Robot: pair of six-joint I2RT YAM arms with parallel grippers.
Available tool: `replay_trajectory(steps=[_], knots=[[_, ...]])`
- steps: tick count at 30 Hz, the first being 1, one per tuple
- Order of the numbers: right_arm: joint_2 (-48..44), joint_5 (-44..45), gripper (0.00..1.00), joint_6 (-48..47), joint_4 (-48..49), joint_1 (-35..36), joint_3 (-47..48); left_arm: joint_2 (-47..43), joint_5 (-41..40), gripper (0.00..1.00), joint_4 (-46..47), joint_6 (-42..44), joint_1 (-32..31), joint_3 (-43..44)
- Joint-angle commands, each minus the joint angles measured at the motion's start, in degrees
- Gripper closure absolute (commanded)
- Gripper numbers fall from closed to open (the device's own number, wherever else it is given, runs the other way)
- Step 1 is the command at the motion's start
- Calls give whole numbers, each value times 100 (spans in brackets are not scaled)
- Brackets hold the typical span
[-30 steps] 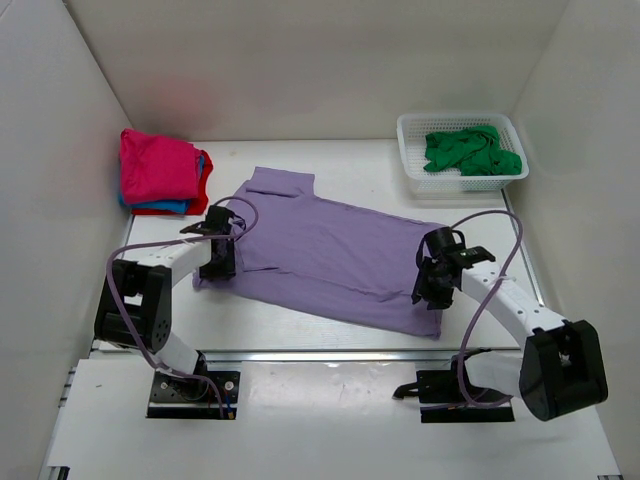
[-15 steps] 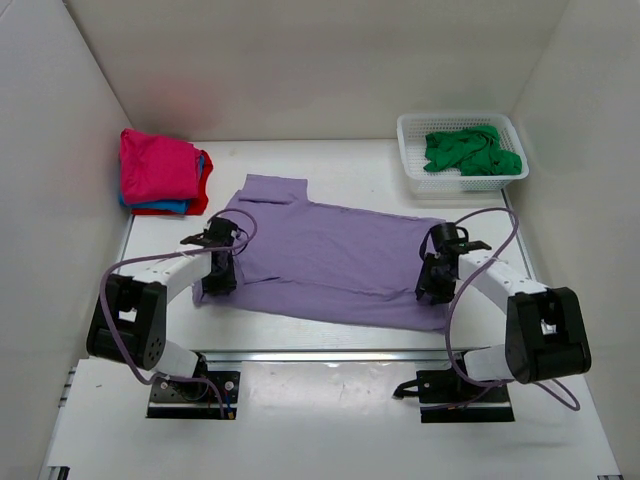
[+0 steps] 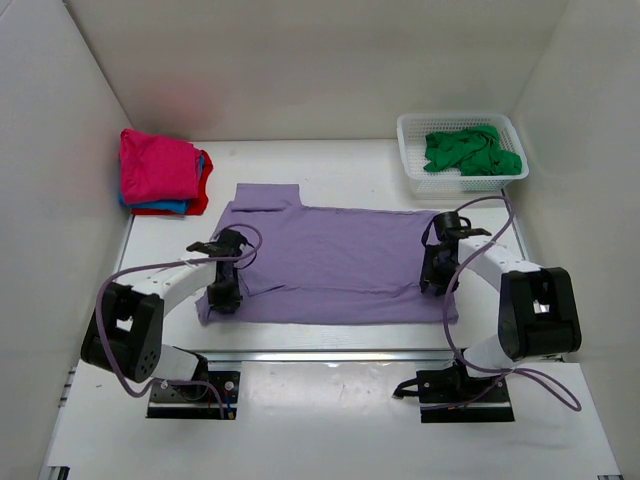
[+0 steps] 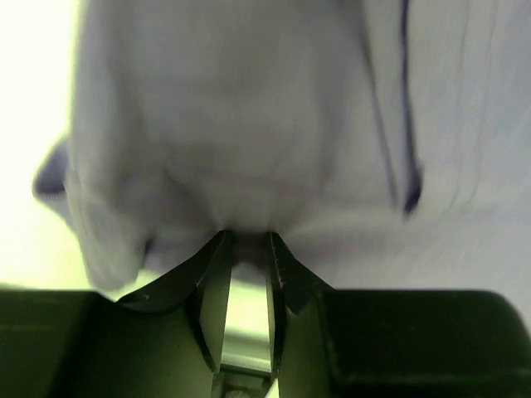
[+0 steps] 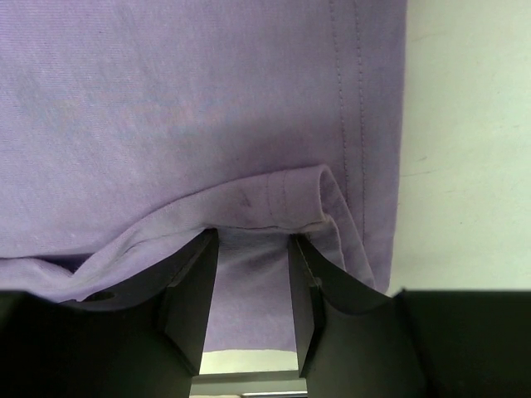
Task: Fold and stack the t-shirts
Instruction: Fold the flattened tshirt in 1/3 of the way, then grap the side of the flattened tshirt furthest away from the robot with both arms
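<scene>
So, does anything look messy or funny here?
Yes. The green t-shirt lies crumpled in the white basket, not folded like the stack at the far left. The lilac t-shirt is rumpled at its right hem.

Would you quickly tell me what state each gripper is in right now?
Left gripper: partly open, at the lilac t-shirt's bunched edge.
Right gripper: partly open around a fold of the same shirt.

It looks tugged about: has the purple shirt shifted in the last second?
Yes. The lilac shirt has swung from slanted to level across the view, its right end now nearer the basket.
</scene>
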Motion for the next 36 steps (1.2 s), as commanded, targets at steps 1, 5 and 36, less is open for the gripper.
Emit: replay_trajectory(steps=[1,5,36], knots=[[137,210,63,-236,395,-57,65,-407,132,67,-784,-303,-268,21],[-57,176,63,-394,97,-162,328,-558,202,60,-1101,-164,197,1450],[215,79,61,-369,-124,-400,2491,5488,-589,44,578,1146,989,8301]])
